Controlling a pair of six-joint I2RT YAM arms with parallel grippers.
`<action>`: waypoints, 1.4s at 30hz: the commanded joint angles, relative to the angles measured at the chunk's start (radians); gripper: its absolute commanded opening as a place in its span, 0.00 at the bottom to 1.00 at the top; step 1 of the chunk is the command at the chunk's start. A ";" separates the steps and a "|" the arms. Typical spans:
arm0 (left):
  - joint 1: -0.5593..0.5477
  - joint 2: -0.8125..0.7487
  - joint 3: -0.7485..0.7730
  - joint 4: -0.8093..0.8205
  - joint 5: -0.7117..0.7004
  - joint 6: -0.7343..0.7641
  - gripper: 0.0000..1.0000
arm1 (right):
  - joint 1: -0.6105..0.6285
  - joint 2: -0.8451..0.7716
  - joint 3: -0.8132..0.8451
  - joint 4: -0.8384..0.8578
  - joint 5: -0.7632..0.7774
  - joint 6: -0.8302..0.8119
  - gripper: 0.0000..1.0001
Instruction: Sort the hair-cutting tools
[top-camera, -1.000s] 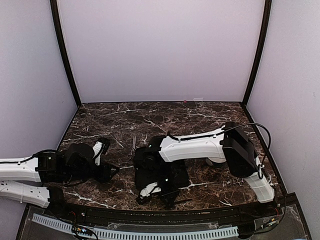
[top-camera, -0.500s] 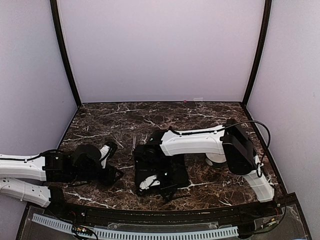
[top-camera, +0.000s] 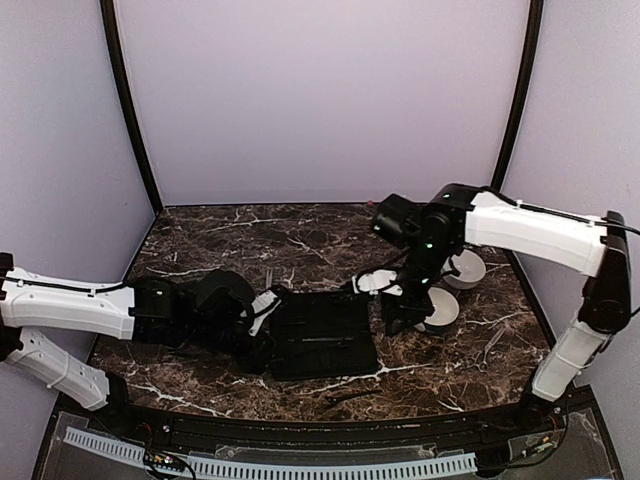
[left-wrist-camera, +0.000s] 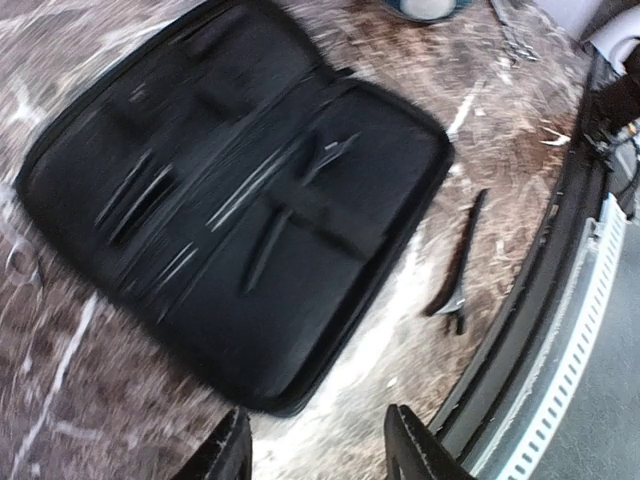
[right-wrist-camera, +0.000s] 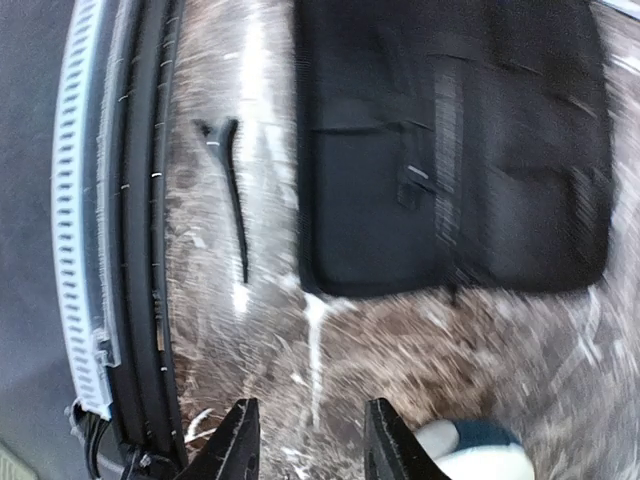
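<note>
Open black case (top-camera: 322, 335) holds slim tools (left-wrist-camera: 140, 200); dark clip (left-wrist-camera: 455, 265) outside.

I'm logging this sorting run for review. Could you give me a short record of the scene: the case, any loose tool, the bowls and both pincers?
case: black zip case, open and flat, mid-table
loose tool: slim dark clip, in front of the case, not touching it
far white bowl: right of the case, partly hidden by the right arm
near white bowl: beside the far one
left pincer: open, empty, at the case's left edge
right pincer: open, empty, above the gap between case and near bowl
</note>
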 joint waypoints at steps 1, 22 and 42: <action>-0.035 0.117 0.140 -0.010 0.078 0.119 0.46 | -0.155 -0.236 -0.169 0.177 0.006 0.052 0.37; -0.172 0.784 0.809 -0.397 0.205 0.387 0.34 | -0.712 -0.894 -0.839 0.804 -0.163 0.308 0.93; -0.175 0.854 0.810 -0.401 0.184 0.371 0.22 | -0.715 -0.858 -0.856 0.802 -0.206 0.277 0.92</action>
